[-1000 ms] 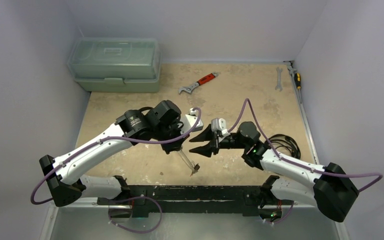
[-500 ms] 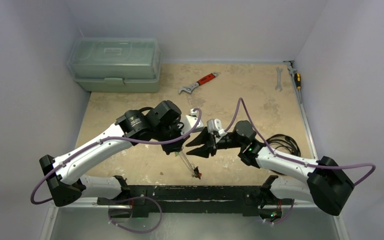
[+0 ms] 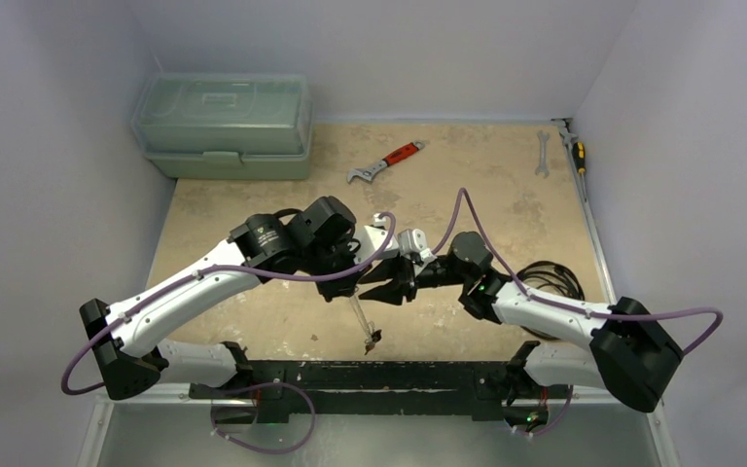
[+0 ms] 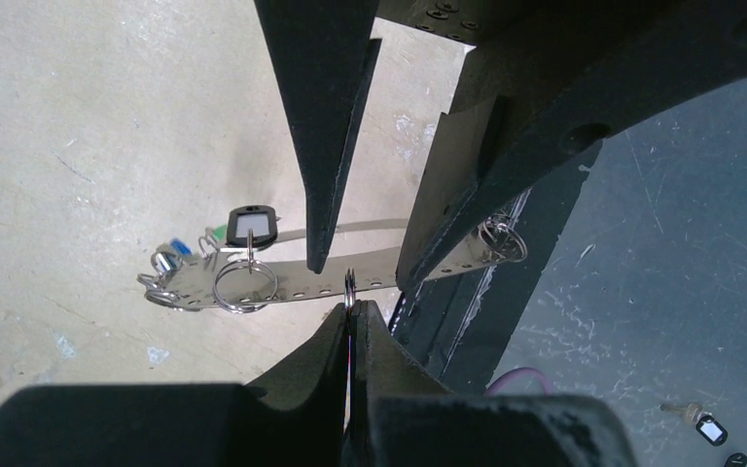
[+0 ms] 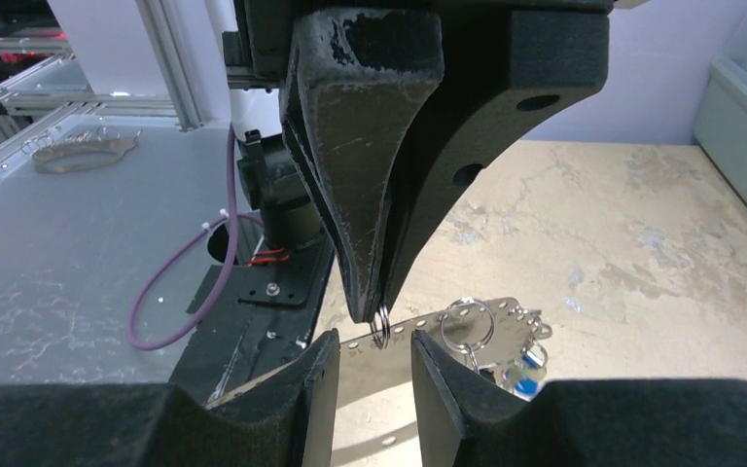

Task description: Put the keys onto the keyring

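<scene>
In the left wrist view my left gripper [image 4: 350, 307] is shut on a small split ring [image 4: 349, 283]. That ring is threaded through a hole of the keyring [image 4: 282, 280], a long silvery perforated band. The band [image 3: 359, 315] hangs below the gripper. Keys with black [image 4: 251, 227], green and blue tags cluster on its far end [image 3: 372, 341]. My right gripper [image 5: 380, 362] is open. Its fingers [image 5: 316, 389] stand either side of the split ring [image 5: 380, 326] and the band without touching them. The left fingers [image 5: 370, 243] come down from above.
A green toolbox [image 3: 222, 126] stands at the back left. A red-handled wrench [image 3: 386, 163] lies mid-back, with a spanner [image 3: 542, 154] and a screwdriver [image 3: 576, 151] at the back right. Black cables [image 3: 550, 282] lie by the right arm. Another tagged key [image 4: 708, 428] lies on the grey floor.
My right gripper has moved left up to the left gripper and narrowed its jaws around the split ring. The hanging keyring has swung slightly.
</scene>
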